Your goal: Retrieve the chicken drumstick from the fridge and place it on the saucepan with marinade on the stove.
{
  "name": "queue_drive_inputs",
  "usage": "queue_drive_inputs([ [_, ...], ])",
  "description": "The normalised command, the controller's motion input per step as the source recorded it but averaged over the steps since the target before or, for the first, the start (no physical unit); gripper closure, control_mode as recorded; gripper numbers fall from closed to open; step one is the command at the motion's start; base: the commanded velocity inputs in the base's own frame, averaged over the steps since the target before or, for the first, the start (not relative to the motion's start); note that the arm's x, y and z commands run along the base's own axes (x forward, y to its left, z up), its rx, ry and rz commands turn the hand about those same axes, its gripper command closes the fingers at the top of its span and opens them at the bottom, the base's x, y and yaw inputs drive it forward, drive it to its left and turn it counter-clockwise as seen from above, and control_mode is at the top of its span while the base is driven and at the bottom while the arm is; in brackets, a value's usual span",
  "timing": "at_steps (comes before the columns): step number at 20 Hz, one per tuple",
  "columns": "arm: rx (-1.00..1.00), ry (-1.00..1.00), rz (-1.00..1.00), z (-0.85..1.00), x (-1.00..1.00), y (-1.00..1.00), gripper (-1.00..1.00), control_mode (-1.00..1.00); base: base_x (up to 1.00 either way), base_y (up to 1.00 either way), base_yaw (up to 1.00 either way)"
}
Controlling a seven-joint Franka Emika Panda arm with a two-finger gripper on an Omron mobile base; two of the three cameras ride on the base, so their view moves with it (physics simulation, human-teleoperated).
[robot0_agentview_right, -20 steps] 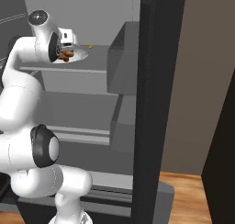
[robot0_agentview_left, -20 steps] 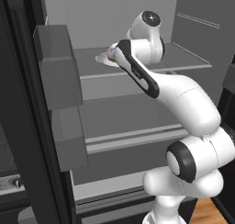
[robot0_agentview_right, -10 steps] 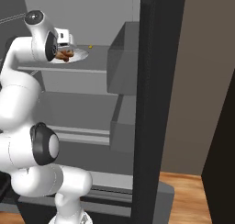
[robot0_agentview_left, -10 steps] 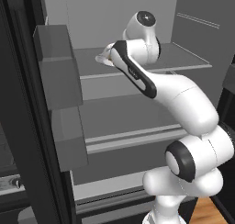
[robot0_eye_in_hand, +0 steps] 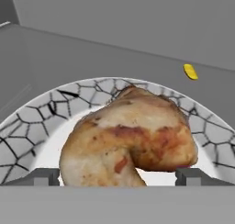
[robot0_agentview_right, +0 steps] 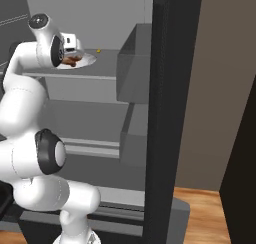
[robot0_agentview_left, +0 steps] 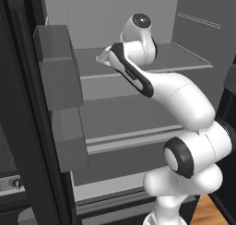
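Black and tall, the open double-door fridge (robot0_agentview_left: 27, 127) stands with its grey door bins to the left and pale grey shelves (robot0_agentview_left: 179, 58) across the middle, so the arm can reach straight in over the upper shelf. On that shelf sits a round white plate with a dark crackle pattern on its rim (robot0_eye_in_hand: 41, 113), and the small golden-brown chicken drumstick (robot0_eye_in_hand: 131, 140) lies on its bare white centre, kept off the shelf itself. The two-finger gripper (robot0_eye_in_hand: 118, 176) hangs close over the meat with its jaws spread wide, one dark tip on either side of the drumstick and, as far as can be judged, not yet pressing it; that straddling stance looks like the set-up for a pinch across the thick body.

Lumpy and rounded, the drumstick has mottled skin running from tan to orange-red patches, with a darker fold low in the middle. To the right, beyond the plate, a tiny yellow bit (robot0_eye_in_hand: 190, 71) lies on the shelf.
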Motion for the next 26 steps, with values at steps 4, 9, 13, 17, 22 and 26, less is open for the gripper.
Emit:
queue_drive_inputs([
  [4, -0.05, 0.00, 0.00, -0.21, 0.31, 0.00, -1.00, -1.00, 0.00, 0.00, 0.00],
  [9, -0.03, 0.00, 0.00, -0.18, 0.22, 0.00, -1.00, -1.00, 0.00, 0.00, 0.00],
  [13, -0.01, 0.00, 0.00, -0.17, 0.02, 0.00, 1.00, -1.00, 0.00, 0.00, 0.00],
  [17, 0.00, 0.00, 0.00, -0.19, 0.00, 0.00, 1.00, -1.00, 0.00, 0.00, 0.00],
  [22, 0.00, 0.00, 0.00, 0.00, 0.00, 0.00, 1.00, -1.00, 0.00, 0.00, 0.00],
  [26, 0.00, -0.09, -0.01, 0.01, -0.04, 0.00, 1.00, -1.00, 0.00, 0.00, 0.00],
])
